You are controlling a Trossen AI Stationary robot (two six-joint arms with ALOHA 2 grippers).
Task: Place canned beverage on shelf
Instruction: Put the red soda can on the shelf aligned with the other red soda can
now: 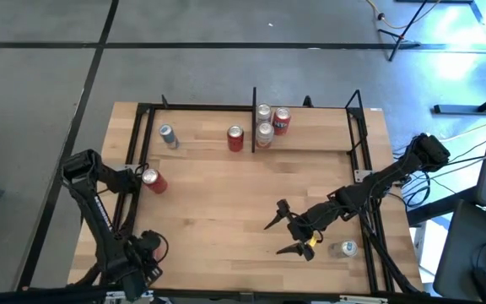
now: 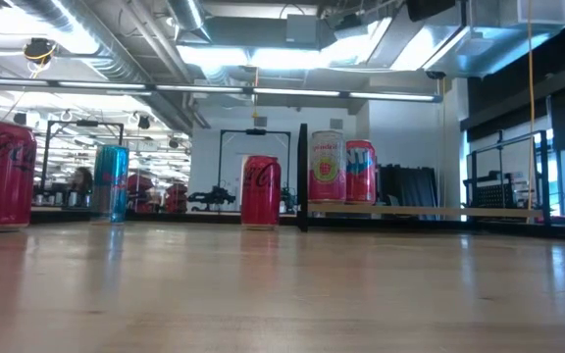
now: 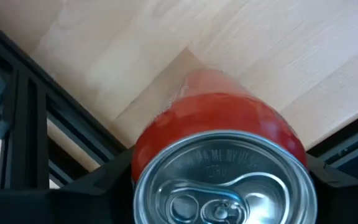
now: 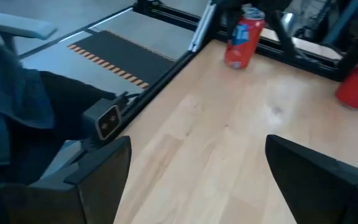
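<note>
because the left pincer (image 1: 144, 178) sits at the desk's (image 1: 226, 211) left edge with a finger on either side of the red cola can (image 1: 153, 181), it looks set to grasp it, though whether it has clenched i cannot tell. the can stands well short of the shelf (image 1: 310, 139), where three cans (image 1: 270, 123) wait past the divider (image 1: 254, 118). the right pincer (image 1: 287, 236) hangs released near the front right, idle.

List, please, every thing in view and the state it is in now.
Red can: upright at the table's left edge, between the left gripper's fingers.
Left gripper: around the red can.
Right gripper: open, holding nothing.
Blue can: upright, free.
Second red can: upright, left of the divider.
Shelf: holds three upright cans.
</note>
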